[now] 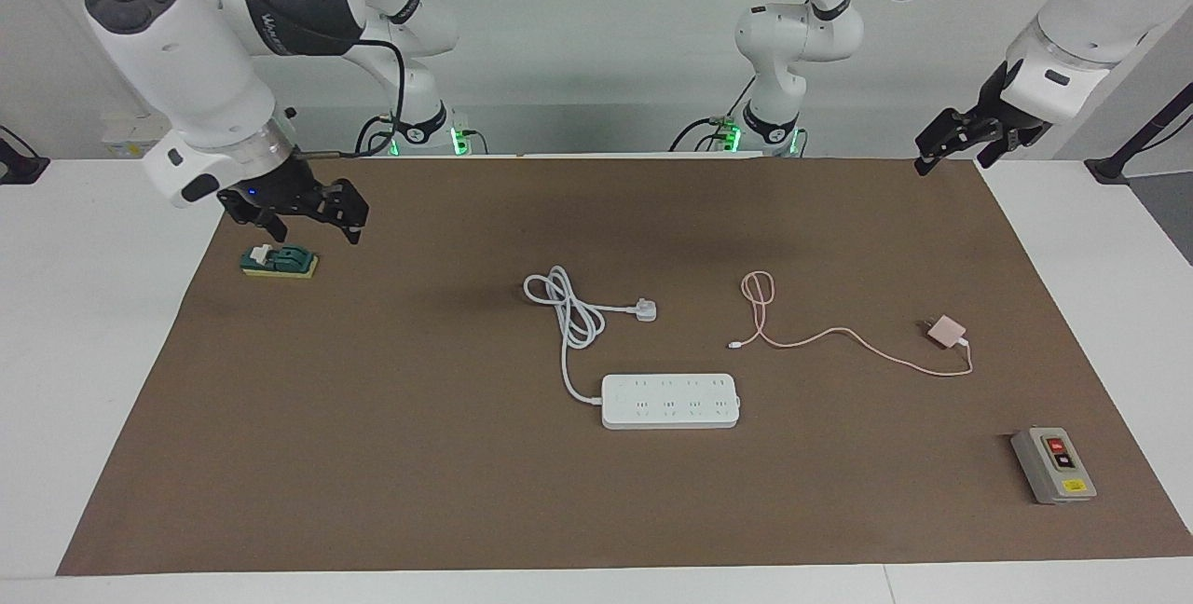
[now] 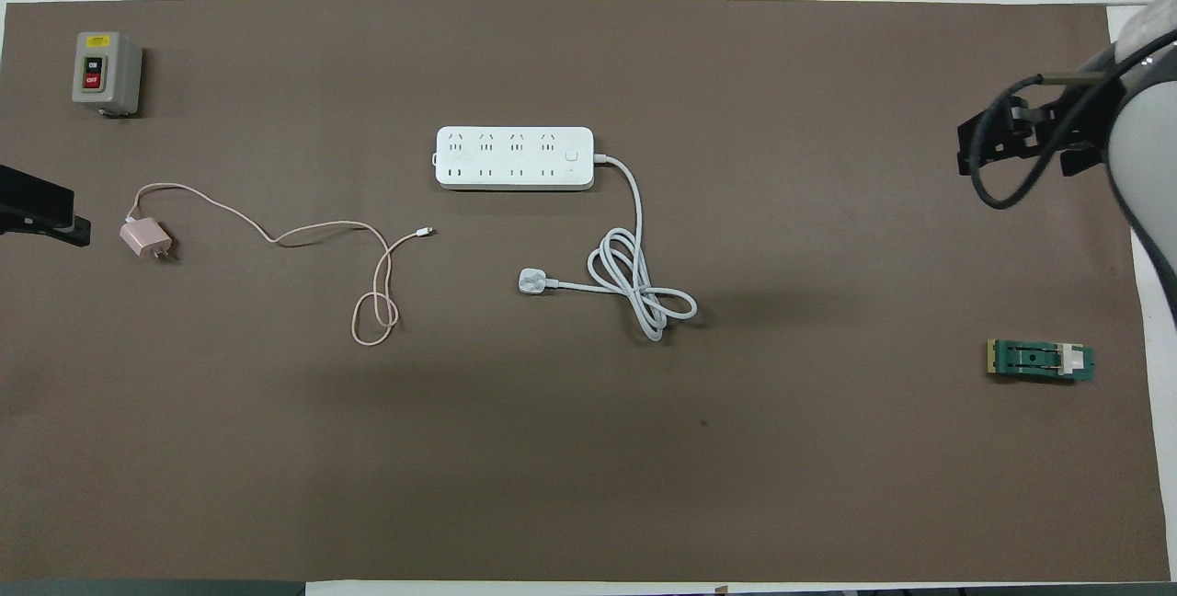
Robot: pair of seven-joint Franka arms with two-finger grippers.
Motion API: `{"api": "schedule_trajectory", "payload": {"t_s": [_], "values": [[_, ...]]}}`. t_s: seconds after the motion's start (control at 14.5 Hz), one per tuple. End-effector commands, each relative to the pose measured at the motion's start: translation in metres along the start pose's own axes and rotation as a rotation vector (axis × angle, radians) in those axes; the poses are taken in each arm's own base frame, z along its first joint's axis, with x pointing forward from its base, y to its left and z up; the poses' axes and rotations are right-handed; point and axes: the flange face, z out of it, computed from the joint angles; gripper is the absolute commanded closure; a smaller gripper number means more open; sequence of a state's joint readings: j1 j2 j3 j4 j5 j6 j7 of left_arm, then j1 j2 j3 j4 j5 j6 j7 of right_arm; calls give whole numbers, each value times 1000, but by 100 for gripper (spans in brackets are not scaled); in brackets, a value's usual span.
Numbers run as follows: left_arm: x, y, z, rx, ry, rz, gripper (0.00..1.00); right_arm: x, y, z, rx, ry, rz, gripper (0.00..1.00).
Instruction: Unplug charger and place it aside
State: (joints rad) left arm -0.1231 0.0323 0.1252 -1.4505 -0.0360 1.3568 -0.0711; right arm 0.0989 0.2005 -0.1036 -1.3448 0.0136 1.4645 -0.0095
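Pink charger (image 1: 945,331): small cube adapter lying free on the brown mat of the counter (image 1: 419,492), toward the left arm's end. Not seated in any socket; by the look of it the unplugging and setting aside are already done. Prongs point toward the robots, judged from the facing view. Thin pink cable (image 1: 839,340) trails from the cube toward the middle of the counter, ends in a loop and a loose connector tip.

White power strip (image 1: 671,400): at the counter's middle, well apart from the charger, all sockets bare. Own thick cord coiled beside it, three-pin plug (image 1: 643,309) lying loose.

Left pincer (image 1: 969,140): raised over the middle of the mat's side edge at the left arm's end, fingers appear parted, holding nothing. Nearer of the two to the charger, which lies about as far from the robots as the spot beneath it.

Right pincer (image 1: 312,205): raised over bare mat, farther from the robots than a green switch block (image 1: 279,262) at the right arm's end, fingers spread, empty, well apart from the charger.

Grey push-button box (image 1: 1053,464): near the left arm's end, farther from the robots than the charger.
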Motion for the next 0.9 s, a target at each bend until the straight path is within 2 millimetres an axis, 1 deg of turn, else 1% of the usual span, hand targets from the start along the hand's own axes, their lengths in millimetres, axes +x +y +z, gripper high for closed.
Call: {"api": "schedule_trajectory", "payload": {"t_s": [0.0,0.14,0.21,0.41,0.55,0.62,0.76,0.83], "values": [[-8,-6,6,-16,-7,12,0,-39,29,-15,-3,-15,-52,0],[-8,-7,7,-17,-4,8,0,-59,50,-19,10,-47,-57,0],[-8,-7,8,-17,-8,11,0,-63,54,-19,13,-53,-71,0],[-4,-23,1,-20,33,32,0,-62,53,-19,13,-53,-80,0],[-2,-14,2,-16,39,54,0,-63,51,-18,14,-56,-83,0],[-1,-13,3,-12,37,57,0,-66,61,-18,17,-58,-68,0],[0,-9,5,-8,34,64,0,-67,64,-12,16,-64,-62,0],[1,-8,5,-5,34,66,0,-68,66,-13,15,-60,-56,0]]}}
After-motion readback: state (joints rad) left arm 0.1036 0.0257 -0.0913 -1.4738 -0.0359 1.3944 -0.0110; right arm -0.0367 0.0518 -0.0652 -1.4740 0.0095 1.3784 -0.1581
